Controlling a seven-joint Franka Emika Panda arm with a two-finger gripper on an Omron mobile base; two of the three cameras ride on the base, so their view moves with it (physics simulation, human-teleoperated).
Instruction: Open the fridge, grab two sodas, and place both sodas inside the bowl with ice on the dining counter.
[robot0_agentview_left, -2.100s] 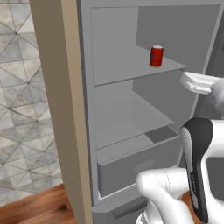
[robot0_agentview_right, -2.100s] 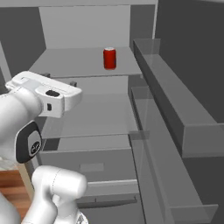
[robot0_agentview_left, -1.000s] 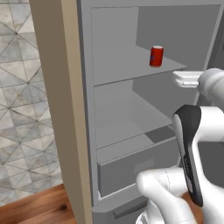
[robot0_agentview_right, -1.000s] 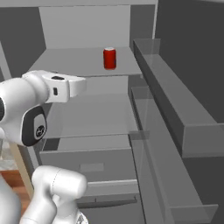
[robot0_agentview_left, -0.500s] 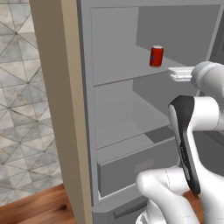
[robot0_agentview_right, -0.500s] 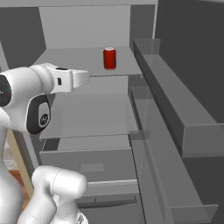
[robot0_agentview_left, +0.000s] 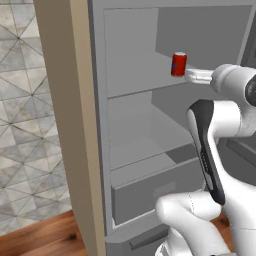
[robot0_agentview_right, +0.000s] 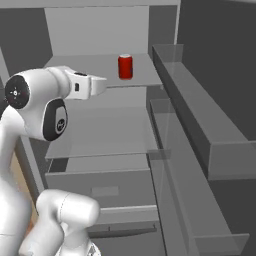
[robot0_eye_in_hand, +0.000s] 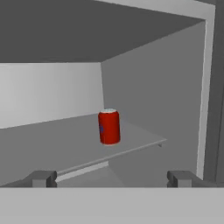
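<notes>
The fridge (robot0_agentview_left: 131, 55) stands open, its grey shelves bare except for one soda. That soda is a short red can (robot0_agentview_left: 178, 64) with a silver top, upright near the front of the upper shelf (robot0_agentview_right: 125, 66). My gripper (robot0_agentview_left: 190, 75) is held level at shelf height, just in front of the can and a little to its right (robot0_agentview_right: 103, 84). In the hand view the can (robot0_eye_in_hand: 109, 126) stands straight ahead, beyond my open gripper (robot0_eye_in_hand: 110, 178), with nothing between the fingertips. The bowl and the dining counter are out of view.
The open door's shelves (robot0_agentview_right: 200, 125) run along the right side, close to my arm. A closed grey drawer (robot0_agentview_left: 150, 187) sits under the lower shelf. A beige side frame (robot0_agentview_left: 75, 125), a tiled wall (robot0_agentview_left: 25, 100) and wood floor (robot0_agentview_left: 40, 240) lie to the left.
My arm has lifted and reached forward, bringing the hand from below the upper shelf to just in front of the can. The jaws stayed open. The can has not moved.
</notes>
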